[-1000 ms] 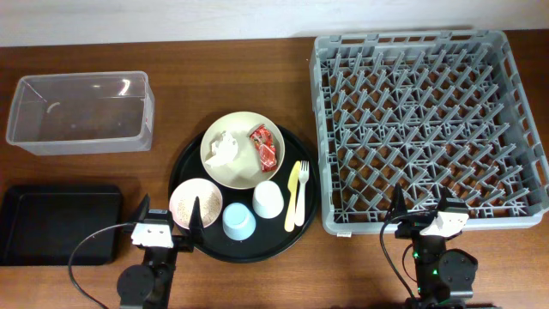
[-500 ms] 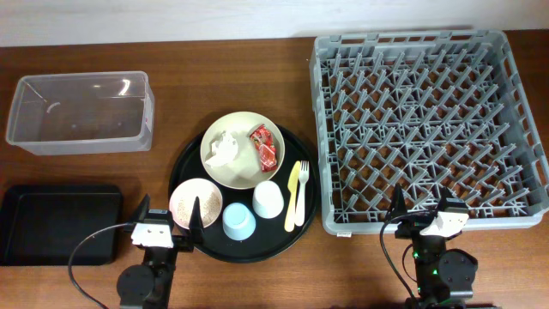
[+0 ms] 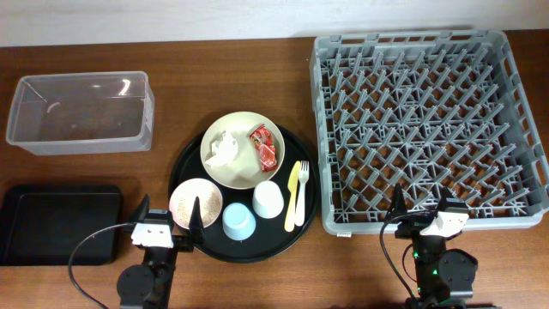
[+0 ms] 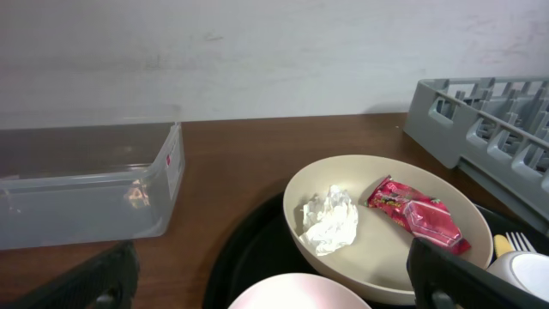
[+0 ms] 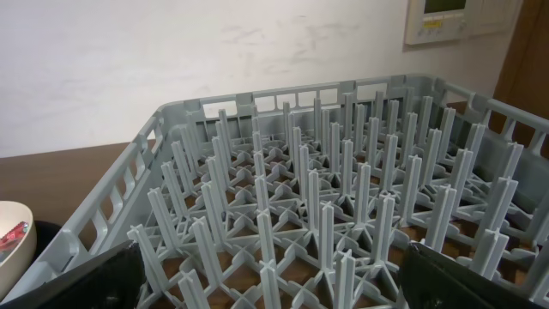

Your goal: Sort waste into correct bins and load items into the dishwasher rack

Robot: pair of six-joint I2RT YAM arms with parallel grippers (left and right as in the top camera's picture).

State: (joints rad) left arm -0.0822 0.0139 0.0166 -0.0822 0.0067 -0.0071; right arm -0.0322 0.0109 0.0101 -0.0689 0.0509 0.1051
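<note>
The cream plate (image 3: 243,170) on the round black tray holds the white tissue (image 3: 225,148) and the red wrapper (image 3: 264,144). They also show in the left wrist view: tissue (image 4: 330,221), wrapper (image 4: 412,215). The pink bowl (image 3: 196,204) holds whitish grains. The light blue cup (image 3: 238,221), the white cup (image 3: 268,199), the knife (image 3: 292,199) and the fork (image 3: 302,184) lie beside it. My left gripper (image 3: 170,216) is open and empty at the tray's front left edge. My right gripper (image 3: 422,219) is open and empty at the front edge of the grey rack (image 3: 412,39).
The clear tub (image 3: 81,112) stands at the back left and the shallow black bin (image 3: 56,225) at the front left. The round black tray (image 3: 193,154) sits between the bins and the rack. The rack's upright pegs (image 5: 300,197) fill the right wrist view.
</note>
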